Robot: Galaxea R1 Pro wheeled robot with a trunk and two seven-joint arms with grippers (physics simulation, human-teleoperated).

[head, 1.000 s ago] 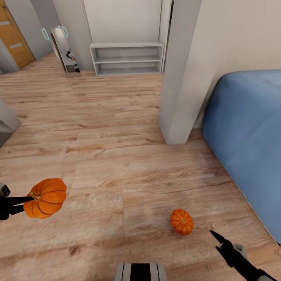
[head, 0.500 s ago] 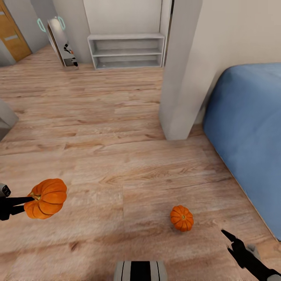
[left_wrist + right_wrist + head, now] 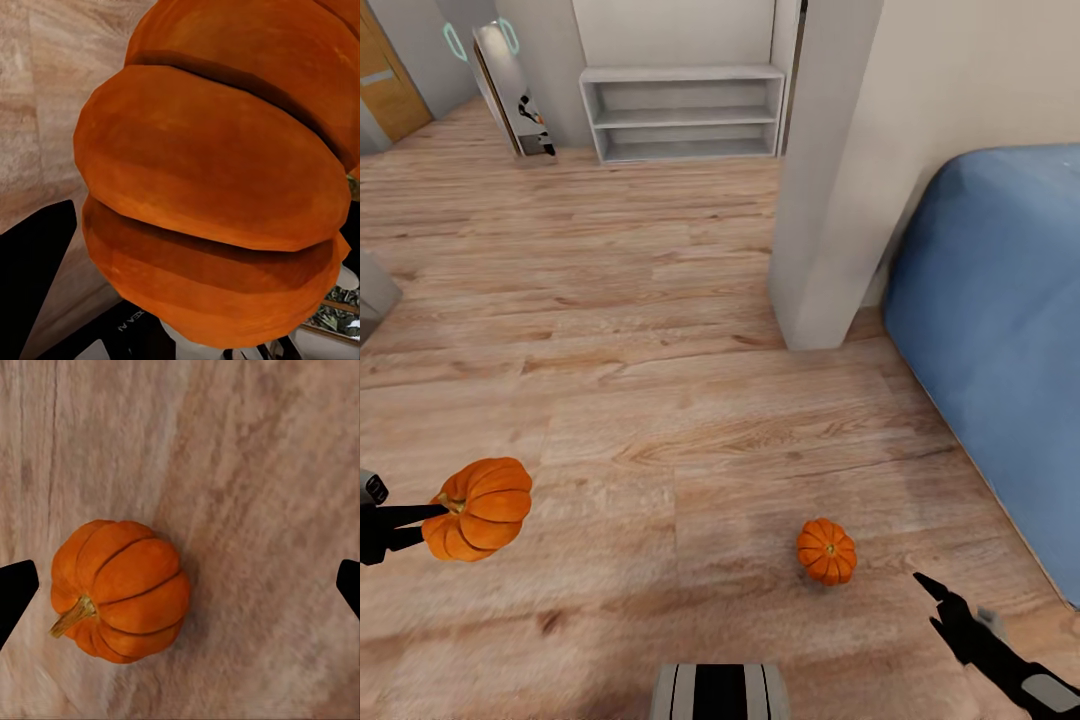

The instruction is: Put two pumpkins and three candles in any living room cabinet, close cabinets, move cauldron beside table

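Pumpkins bright orange, darker rib grooves: held one, floor one with tan stem. Grippers black: left gripper, right gripper. Floor light wood grain. Bed blue. Shelf pale grey. Door orange-brown.

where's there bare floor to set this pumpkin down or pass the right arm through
Wide bare floor lies between the held pumpkin, the pillar and the shelf unit. It is tighter on the right: the loose pumpkin sits just ahead of the open right tool, with the blue bed close beside.
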